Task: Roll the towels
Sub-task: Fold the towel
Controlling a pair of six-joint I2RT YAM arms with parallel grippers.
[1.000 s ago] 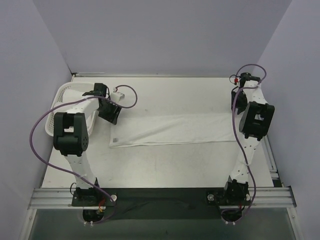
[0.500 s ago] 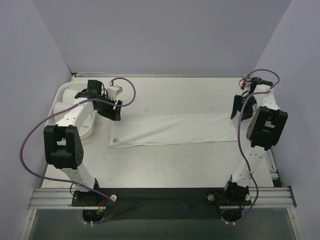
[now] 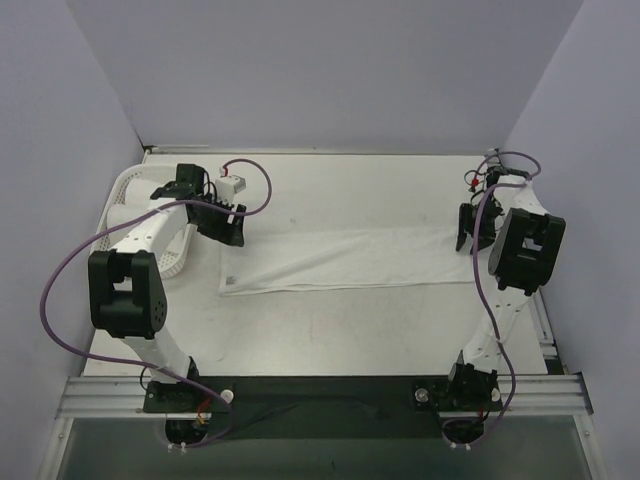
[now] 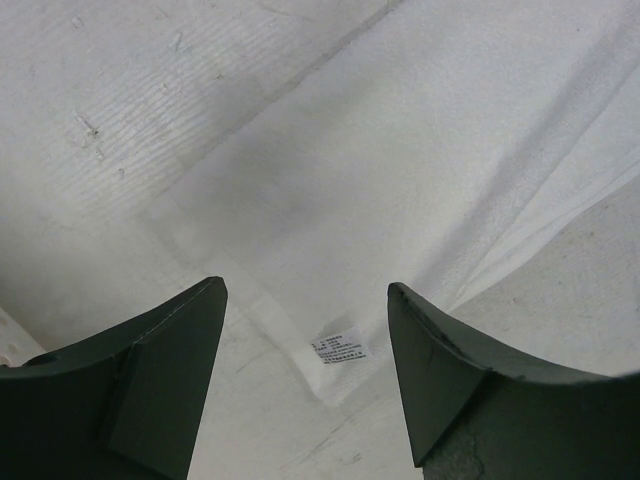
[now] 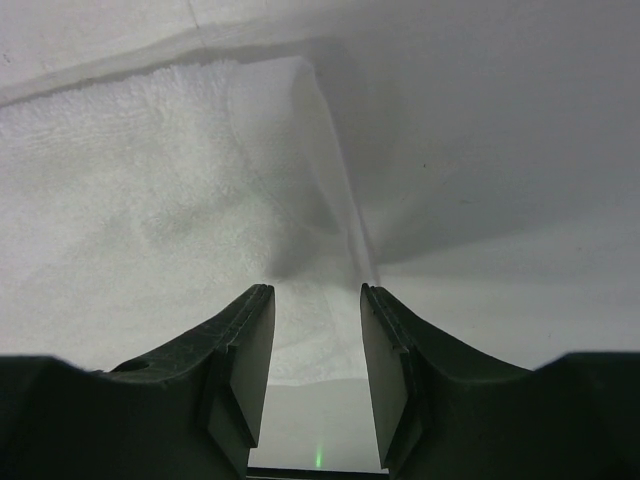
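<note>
Towel: one plain white terry-cloth towel (image 3: pixel 350 258) lies spread flat across the middle of the white table (image 3: pixel 350 330).
Count: three towels (two rolled in the basket), one white plastic lattice basket (image 3: pixel 118 215) at the table's left edge, two arms.
Left gripper (image 4: pixel 305 290): jaws wide apart and empty, poised over the towel's left end, the small label (image 4: pixel 338 348) showing below the gap.
Right gripper (image 5: pixel 315 295): jaws narrowly parted with nothing between them, over the towel's right end, where a fold stands up.
Axis: long side runs left to right, from one gripper to the other; label end points left.
</note>
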